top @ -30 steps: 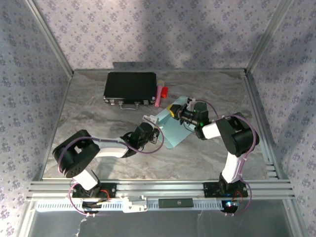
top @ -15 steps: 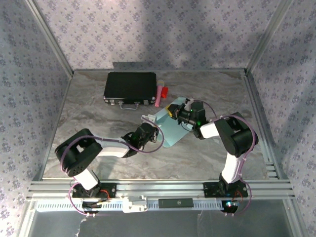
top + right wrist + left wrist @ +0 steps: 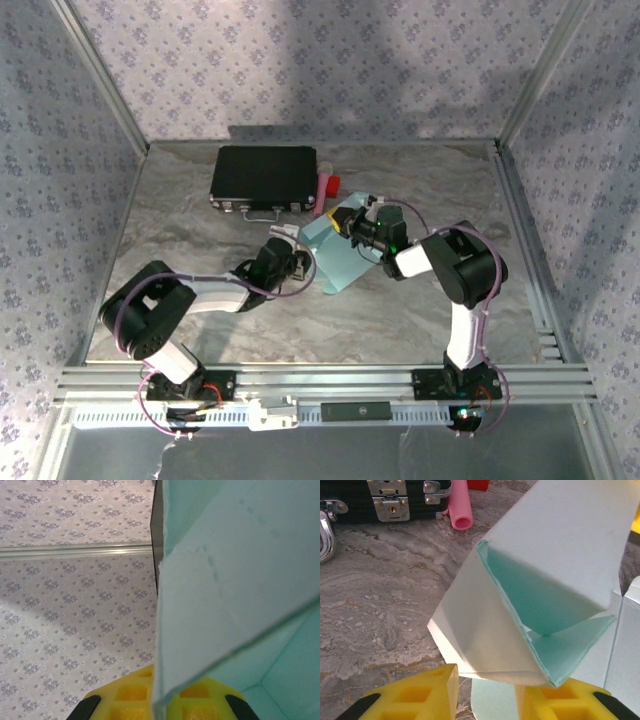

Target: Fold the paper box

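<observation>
Paper box (image 3: 333, 258) hangs half-formed around the table's (image 3: 180, 200) middle, right gripper (image 3: 350, 224) pinched shut on it, left gripper (image 3: 485, 690) part-open at its corner, hold unclear; I risk creasing the card if the arms pull apart.

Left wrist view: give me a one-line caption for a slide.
Half-folded pale blue paper box, open end facing the left claw, black case and pink tube behind on the marbled table.

Left gripper (image 3: 284, 234) jaws parted, right gripper (image 3: 348, 222) pinched shut
</observation>
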Motion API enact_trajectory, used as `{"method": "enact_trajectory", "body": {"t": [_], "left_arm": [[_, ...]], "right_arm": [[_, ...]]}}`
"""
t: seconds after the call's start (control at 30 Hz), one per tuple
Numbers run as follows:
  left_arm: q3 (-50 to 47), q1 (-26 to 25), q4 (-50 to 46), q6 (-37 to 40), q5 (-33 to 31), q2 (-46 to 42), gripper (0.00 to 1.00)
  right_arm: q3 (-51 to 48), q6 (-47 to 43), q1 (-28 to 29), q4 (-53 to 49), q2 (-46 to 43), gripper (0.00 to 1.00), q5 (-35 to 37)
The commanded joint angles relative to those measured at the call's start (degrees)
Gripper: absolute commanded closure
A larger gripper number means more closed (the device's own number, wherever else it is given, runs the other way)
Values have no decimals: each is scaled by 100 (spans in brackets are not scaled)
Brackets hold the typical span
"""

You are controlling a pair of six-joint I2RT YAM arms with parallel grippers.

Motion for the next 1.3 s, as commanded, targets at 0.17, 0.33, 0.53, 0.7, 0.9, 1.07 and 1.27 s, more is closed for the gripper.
{"method": "enact_trajectory", "body": {"t": [0.17, 0.33, 0.53, 0.7, 0.9, 1.07, 1.27], "left_arm": [[10, 194, 164, -65, 53, -113, 65], [27, 202, 174, -73, -19, -83, 65], [34, 199, 358, -115, -132, 22, 65], [32, 172, 630, -151, -184, 96, 65], [27, 90, 877, -128, -347, 200, 63], [-90, 63, 1142, -144, -567, 438, 60], [-200, -55, 1583, -137, -1006, 653, 58]], "right_arm": [[153, -60, 129, -83, 424, 99, 121], [191, -3, 146, -48, 460, 97, 147], [205, 112, 215, -61, 482, 97, 253], [220, 218, 235, -73, 524, 98, 353], [236, 417, 260, -119, 491, 98, 571], [288, 548, 267, -129, 482, 99, 670], [320, 596, 300, -254, 405, 100, 732]]}}
